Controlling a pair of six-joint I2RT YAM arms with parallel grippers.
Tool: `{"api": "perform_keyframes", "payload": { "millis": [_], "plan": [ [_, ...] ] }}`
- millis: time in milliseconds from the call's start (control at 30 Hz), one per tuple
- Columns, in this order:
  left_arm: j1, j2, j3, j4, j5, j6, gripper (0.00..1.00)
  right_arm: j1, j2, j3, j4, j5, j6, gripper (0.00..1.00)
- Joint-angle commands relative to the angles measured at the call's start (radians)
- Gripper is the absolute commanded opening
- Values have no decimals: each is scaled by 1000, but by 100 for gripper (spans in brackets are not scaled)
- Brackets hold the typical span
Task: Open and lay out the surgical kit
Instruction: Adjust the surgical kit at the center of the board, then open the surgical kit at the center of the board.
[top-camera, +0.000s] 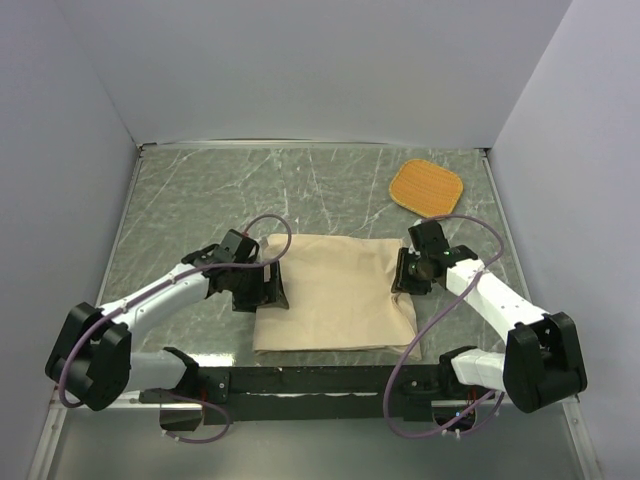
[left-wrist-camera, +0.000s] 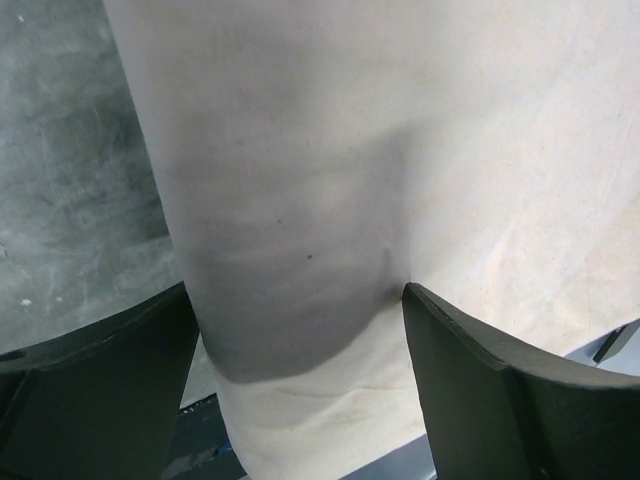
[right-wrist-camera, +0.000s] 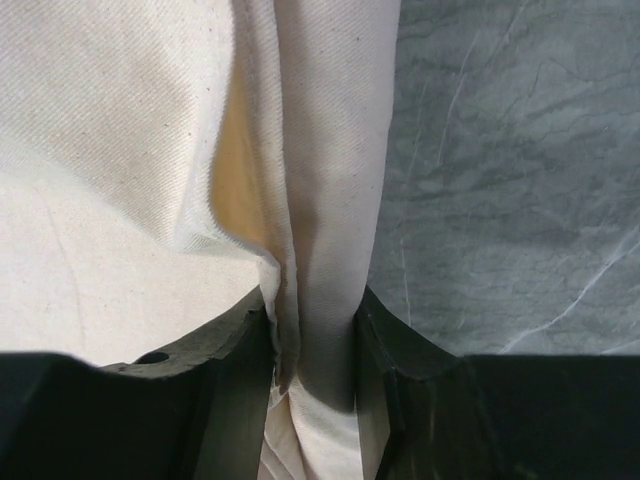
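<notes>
Kit (top-camera: 335, 300) sits midway along the table's front edge, wrapped shut in its beige cloth (top-camera: 330, 265), with nothing of the contents on show. At the bundle's 3 o'clock edge the right gripper (top-camera: 403, 272) is opening around a raised fold (right-wrist-camera: 318, 230) of that cloth, the pleat coming loose between its fingers (right-wrist-camera: 220, 380). Over at 9 o'clock the left gripper (top-camera: 277, 286) hangs with jaws spread wide, grasping nothing, its fingers (left-wrist-camera: 490, 390) straddling flat fabric.

Now the worry: the pinch is easing, so a quick pull toward 3 o'clock could let the fold slide out. Or the fingers may still catch more than one layer, and then the whole bundle drags across the table instead of opening. With the left side unpinned, nothing anchors it. A sharp lift could also tip whatever lies inside and spill it. The orange pad (top-camera: 426, 187) at 1 o'clock lies well apart and looks like no threat to the flap's path.
</notes>
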Motion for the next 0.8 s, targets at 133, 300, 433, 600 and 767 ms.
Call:
{"api": "perform_keyframes", "payload": {
  "millis": [133,300,433,600,767],
  "plan": [
    [-35,-90,-14,-23,38,-34,86,1,-88,51,-77,68,32,55],
    [-38,-110,-9,-29,37,-32,86,1,-177,68,-43,162,76,78],
    [-43,-110,-5,-20,55,-23,88,-50,-191,91,14,190,114,92],
    [-55,-116,0,-14,92,-9,89,-182,-156,114,123,142,142,100],
    [-73,-133,1,-15,98,-8,91,-285,-81,129,221,50,173,100]
  ]
}}
